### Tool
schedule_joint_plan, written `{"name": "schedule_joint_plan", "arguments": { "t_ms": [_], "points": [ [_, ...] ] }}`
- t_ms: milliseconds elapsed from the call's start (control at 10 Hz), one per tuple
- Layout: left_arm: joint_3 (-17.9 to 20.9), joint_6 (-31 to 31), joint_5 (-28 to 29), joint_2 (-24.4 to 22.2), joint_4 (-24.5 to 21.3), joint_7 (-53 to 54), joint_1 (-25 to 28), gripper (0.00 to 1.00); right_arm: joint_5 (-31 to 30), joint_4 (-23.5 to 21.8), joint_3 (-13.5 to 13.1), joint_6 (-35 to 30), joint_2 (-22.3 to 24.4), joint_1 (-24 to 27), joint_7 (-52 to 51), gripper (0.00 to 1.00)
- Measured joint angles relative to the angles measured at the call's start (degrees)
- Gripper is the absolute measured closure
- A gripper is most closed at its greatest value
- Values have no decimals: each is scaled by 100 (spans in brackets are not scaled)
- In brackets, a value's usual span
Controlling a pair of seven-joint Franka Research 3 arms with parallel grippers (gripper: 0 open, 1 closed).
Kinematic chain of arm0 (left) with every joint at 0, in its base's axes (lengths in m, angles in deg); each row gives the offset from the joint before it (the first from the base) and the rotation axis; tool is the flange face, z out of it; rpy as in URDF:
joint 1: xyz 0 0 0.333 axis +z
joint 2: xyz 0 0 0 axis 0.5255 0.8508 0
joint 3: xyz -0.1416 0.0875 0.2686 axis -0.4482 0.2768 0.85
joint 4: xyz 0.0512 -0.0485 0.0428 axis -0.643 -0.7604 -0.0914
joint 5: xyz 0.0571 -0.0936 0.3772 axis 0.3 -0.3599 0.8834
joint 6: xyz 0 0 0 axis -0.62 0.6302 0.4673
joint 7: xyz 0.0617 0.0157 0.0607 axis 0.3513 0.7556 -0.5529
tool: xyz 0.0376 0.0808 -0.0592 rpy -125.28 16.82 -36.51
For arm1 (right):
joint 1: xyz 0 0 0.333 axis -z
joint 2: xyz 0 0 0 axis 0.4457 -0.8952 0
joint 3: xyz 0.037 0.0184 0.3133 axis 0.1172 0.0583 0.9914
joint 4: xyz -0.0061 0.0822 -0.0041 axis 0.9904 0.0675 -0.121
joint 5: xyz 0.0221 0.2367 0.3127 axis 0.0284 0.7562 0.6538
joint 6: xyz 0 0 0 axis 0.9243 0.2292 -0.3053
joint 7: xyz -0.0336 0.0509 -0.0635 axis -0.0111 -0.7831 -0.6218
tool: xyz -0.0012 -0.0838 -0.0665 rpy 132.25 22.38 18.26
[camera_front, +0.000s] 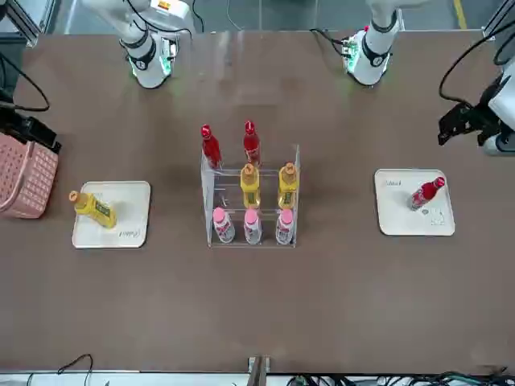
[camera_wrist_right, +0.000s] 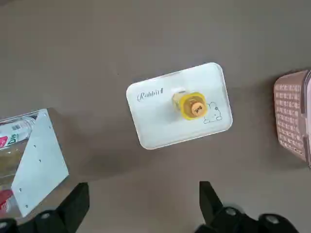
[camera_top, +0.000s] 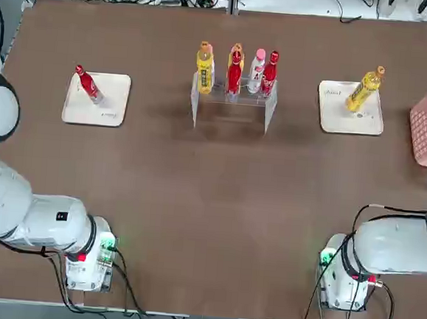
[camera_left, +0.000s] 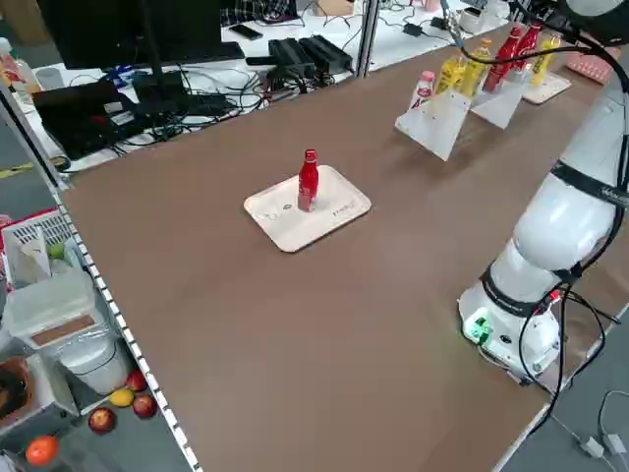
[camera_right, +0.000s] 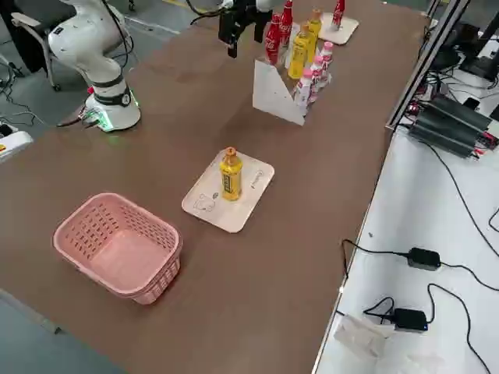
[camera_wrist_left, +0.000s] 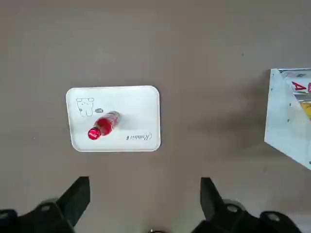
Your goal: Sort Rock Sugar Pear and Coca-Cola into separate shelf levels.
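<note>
Left pincer (camera_wrist_left: 145,204) spread wide, empty, high over the Coca-Cola (camera_wrist_left: 103,126) upright on its beige tray (camera_wrist_left: 141,99); right pincer (camera_wrist_right: 141,206) likewise over the Rock Sugar Pear (camera_wrist_right: 194,105). Risk: tall slim bottles, easily toppled by an off-centre descent. Front view reveals the shelf levels (camera_front: 294,157): pink bottles (camera_front: 252,226) below, yellow above, red behind.

1. Table (camera_top: 208,225): matt brown surface, smooth.
2. Shelf levels (camera_front: 211,193): clear glossy acrylic.
3. Coca-Cola (camera_left: 308,183), Rock Sugar Pear (camera_right: 230,176): glossy plastic.
4. Basket (camera_right: 117,248): pink perforated plastic.
5. Trays (camera_wrist_left: 141,104): smooth, matt beige.
</note>
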Motion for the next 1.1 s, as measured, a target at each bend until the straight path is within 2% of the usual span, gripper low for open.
{"name": "schedule_joint_plan", "arguments": {
  "t_ms": [400,600,700,900,1000,1100],
  "points": [
    [29,0,18,25,-9,174,201,0,0,11,-14,-11,0,1,4,0],
    [53,-284,16,212,-116,820,958,0,0,-7,-64,-47,-5,31,-296,0],
    [65,-642,17,349,-286,936,1246,0,-1,-46,-90,-56,-13,80,-516,0],
    [75,-1894,95,528,-1110,969,1595,0,-3,-253,-109,14,-23,231,-830,0],
    [76,-2341,99,555,-1512,969,1713,0,-10,-400,-109,165,-28,295,-1025,0],
    [75,-2531,99,556,-1795,969,1764,1,-13,-620,-113,455,-35,411,-1327,0]
  ]
}}
